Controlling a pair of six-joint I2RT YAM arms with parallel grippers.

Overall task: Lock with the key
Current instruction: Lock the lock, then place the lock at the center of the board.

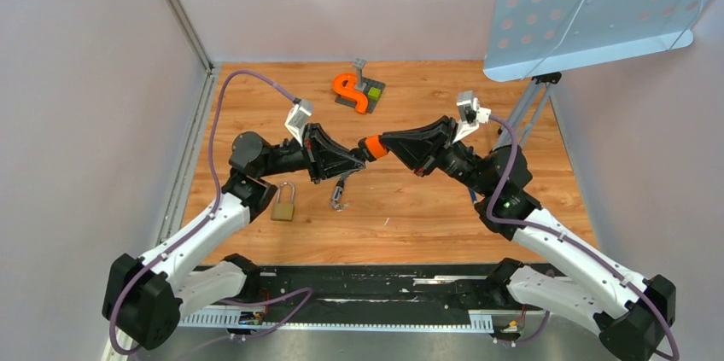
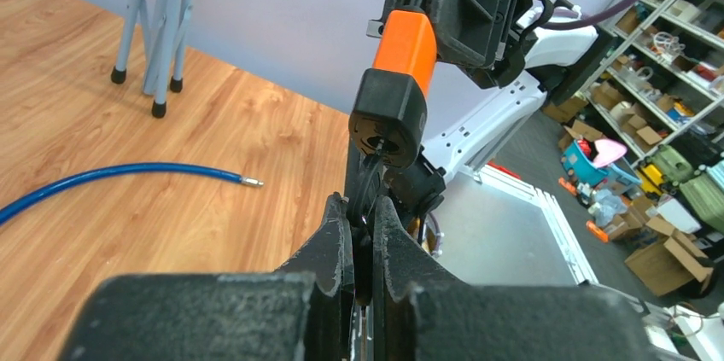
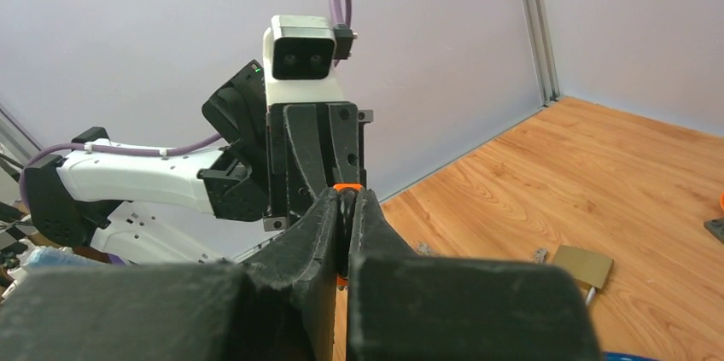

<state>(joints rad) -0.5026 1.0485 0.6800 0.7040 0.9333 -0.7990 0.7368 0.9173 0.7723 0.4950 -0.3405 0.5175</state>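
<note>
An orange and black padlock (image 1: 372, 147) is held in the air over the table's middle by my right gripper (image 1: 386, 146), which is shut on it. My left gripper (image 1: 357, 159) is shut on a black key whose tip meets the lock's black end. In the left wrist view the key (image 2: 367, 177) rises from my left gripper (image 2: 360, 207) into the keyhole of the padlock (image 2: 397, 88). In the right wrist view my right gripper (image 3: 346, 200) shows only a sliver of the orange padlock (image 3: 347, 187) between its jaws. Spare keys (image 1: 339, 194) hang below.
A brass padlock (image 1: 284, 203) lies on the wooden table (image 1: 427, 216) left of centre; it also shows in the right wrist view (image 3: 583, 265). An orange S-shaped part on a dark block (image 1: 354, 90) sits at the back. A tripod (image 1: 531, 107) with a perforated panel (image 1: 598, 11) stands back right. A blue cable (image 2: 111, 176) lies on the table.
</note>
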